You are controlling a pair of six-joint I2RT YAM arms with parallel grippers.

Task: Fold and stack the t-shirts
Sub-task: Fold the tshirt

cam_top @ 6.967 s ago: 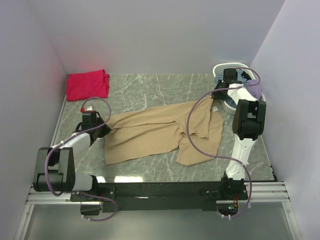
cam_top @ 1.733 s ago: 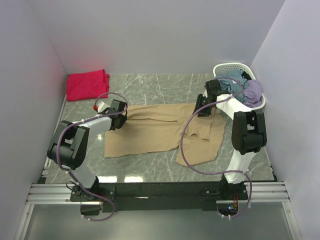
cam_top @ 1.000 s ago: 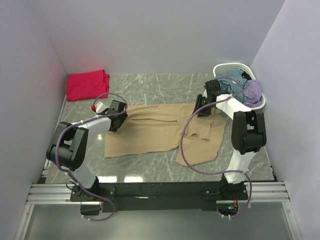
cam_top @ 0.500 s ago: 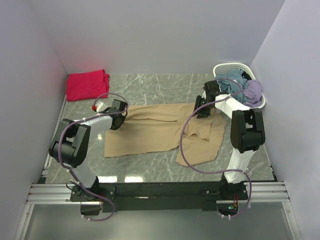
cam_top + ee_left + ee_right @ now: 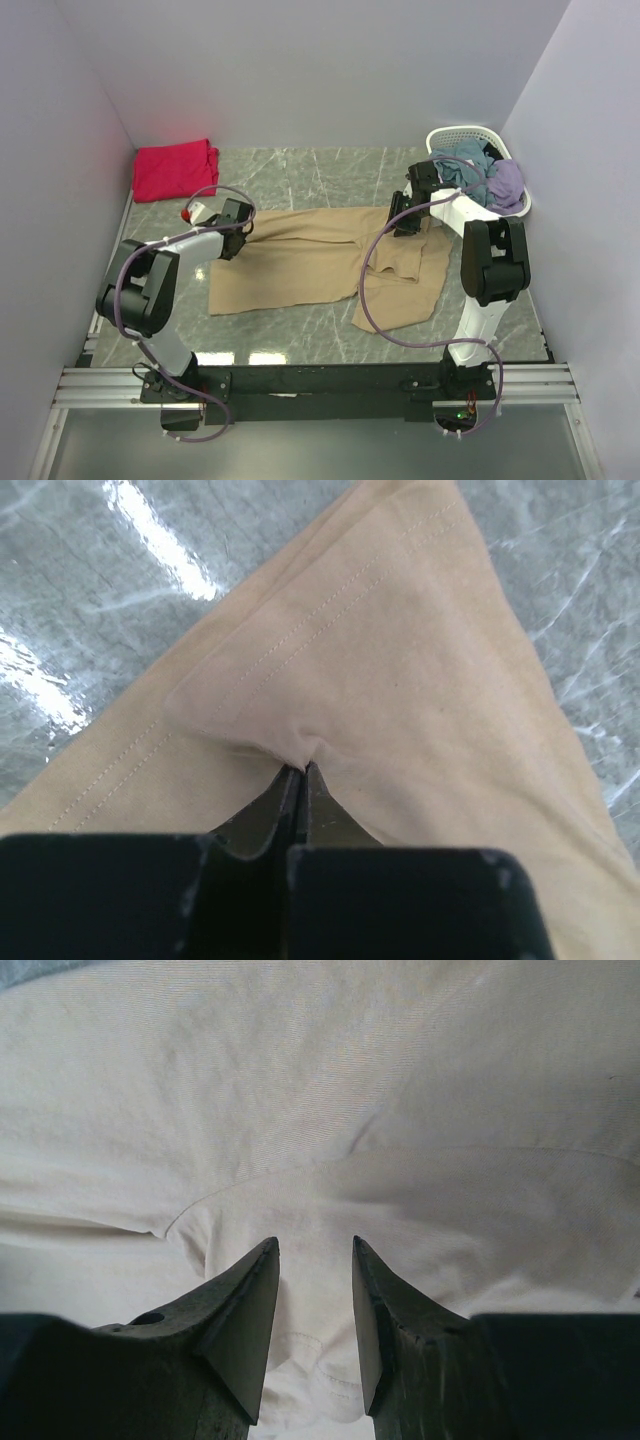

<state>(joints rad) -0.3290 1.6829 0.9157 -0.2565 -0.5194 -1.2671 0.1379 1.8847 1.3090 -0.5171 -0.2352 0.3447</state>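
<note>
While the tan t-shirt [image 5: 300,265] lies spread on the counter [image 5: 330,180] and 1 red-pink t-shirt [image 5: 175,168] sits far left, the left tool [image 5: 297,772] pinches a tan corner, the right tool [image 5: 312,1260] straddles cloth, grip untellable; folding looks begun, likely needing 2 matched lifts.

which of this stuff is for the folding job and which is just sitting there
For the job:
- tan t-shirt, spread on the table
- red t-shirt, far left corner
- clothes heaped in the basket

Just lying about:
- white basket, far right
</note>
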